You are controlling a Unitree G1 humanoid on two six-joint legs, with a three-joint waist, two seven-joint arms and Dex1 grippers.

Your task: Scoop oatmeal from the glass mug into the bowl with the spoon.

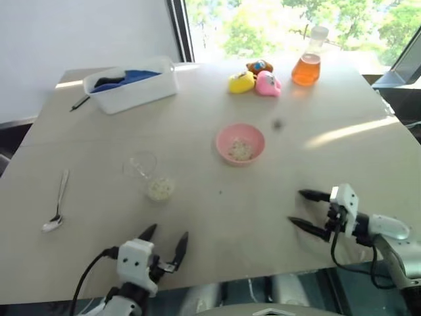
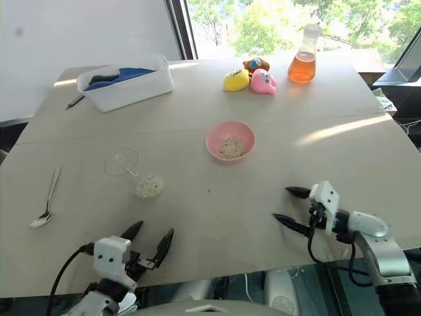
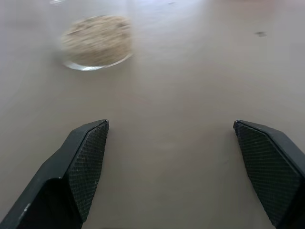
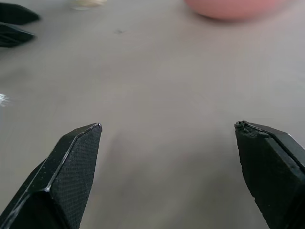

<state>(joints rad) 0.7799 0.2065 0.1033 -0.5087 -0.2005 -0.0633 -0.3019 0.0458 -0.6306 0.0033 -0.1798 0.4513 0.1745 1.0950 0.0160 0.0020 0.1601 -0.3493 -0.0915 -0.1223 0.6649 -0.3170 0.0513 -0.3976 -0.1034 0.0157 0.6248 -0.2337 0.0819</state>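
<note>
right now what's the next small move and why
Probably send the left gripper out to the spoon and pick it up. Both grippers are open and hold nothing, the right gripper is far from the spoon, and the glass mug still has oatmeal in it, with only a little in the bowl.

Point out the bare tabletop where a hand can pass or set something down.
Bare: the wide stretch between the bowl and right pincer, and between spoon and glass mug. Crowded: the far edge, with the white tub, rubber toys and flask.
</note>
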